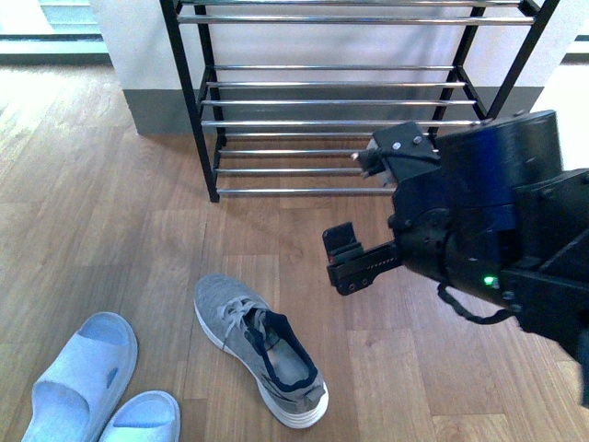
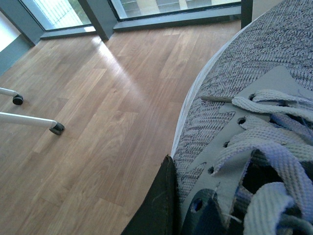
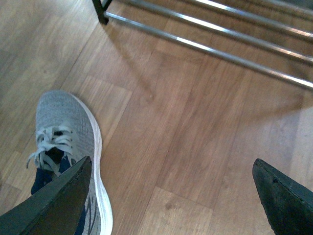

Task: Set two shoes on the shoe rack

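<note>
Front view. The shoe rack (image 1: 331, 85) stands at the back on the wood floor (image 1: 110, 212), and the chrome bars in view carry nothing. One grey floor sneaker (image 1: 262, 354) lies in front of it, toe toward the rack. The pale blue slides (image 1: 83, 378) sit well off to its left. The right gripper (image 1: 354, 258) hangs between sneaker and rack, above the boards. The left arm is out of frame.

Left wrist view. The held sneaker (image 2: 254, 78) fills the right side of the frame, knit upper and laces close up. The left gripper (image 2: 166, 215) has one dark finger (image 2: 157, 210) flat against the shoe's side. The opposing finger is hidden under the laces, but I judge it clamped on this shoe.

Right wrist view. The fingers (image 3: 58, 200) are spread wide with only bare floor between them. The floor sneaker lies just beside one finger, not inside the span.

Risks:
- Closing here would catch nothing, so the claw must shift over the shoe first.
- The soft knit may fold under the pinch and let the shoe twist or slip.
- The thin bars leave gaps, so a shoe set down tilted could tip through them.
- The arm works near the lowest bars and could knock them.
</note>
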Robot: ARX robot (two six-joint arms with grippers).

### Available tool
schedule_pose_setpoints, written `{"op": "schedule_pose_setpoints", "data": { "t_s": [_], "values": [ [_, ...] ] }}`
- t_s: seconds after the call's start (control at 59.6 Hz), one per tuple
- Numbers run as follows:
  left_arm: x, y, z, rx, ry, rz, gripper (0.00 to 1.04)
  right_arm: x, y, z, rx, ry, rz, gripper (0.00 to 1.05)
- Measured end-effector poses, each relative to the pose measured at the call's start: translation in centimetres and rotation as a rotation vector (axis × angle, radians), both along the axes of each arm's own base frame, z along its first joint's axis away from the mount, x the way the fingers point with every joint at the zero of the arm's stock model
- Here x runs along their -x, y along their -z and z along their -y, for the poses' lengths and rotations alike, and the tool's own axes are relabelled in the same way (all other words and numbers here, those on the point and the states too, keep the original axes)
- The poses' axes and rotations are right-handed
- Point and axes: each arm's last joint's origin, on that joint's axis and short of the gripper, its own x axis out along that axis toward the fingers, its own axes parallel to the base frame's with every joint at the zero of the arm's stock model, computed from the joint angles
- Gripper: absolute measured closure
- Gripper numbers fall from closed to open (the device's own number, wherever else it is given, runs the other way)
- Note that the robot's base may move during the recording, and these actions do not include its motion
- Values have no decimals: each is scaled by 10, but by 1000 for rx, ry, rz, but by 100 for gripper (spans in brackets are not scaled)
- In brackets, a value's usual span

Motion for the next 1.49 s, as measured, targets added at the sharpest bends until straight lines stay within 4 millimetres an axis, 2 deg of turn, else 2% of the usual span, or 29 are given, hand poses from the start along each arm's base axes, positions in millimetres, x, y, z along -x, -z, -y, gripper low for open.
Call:
{"op": "schedule_pose_setpoints", "data": {
  "t_s": [0.185, 0.369, 0.52, 0.705, 1.007, 1.259, 1.376, 1.444, 1.494],
  "values": [
    [0, 0, 0, 0, 0, 0, 103, -18, 51, -15, 27, -41, -162, 9],
    [0, 0, 0, 0, 0, 0, 103, -17, 95, -26, -4, -139, -385, 9],
    [0, 0, 0, 0, 0, 0, 103, -15, 112, -34, -24, -178, -455, 9],
    [0, 0, 0, 0, 0, 0, 103, -23, 122, -41, -27, -177, -481, 9],
    [0, 0, 0, 0, 0, 0, 103, -51, 157, -50, -59, -110, -492, 10],
    [0, 0, 0, 0, 0, 0, 103, -58, 159, -53, -76, -65, -473, 46],
    [0, 0, 0, 0, 0, 0, 103, -57, 159, -51, -87, -44, -480, 73],
    [0, 0, 0, 0, 0, 0, 103, -57, 160, -49, -91, -32, -483, 82],
    [0, 0, 0, 0, 0, 0, 103, -57, 160, -42, -109, -7, -486, 92]
  ]
}}
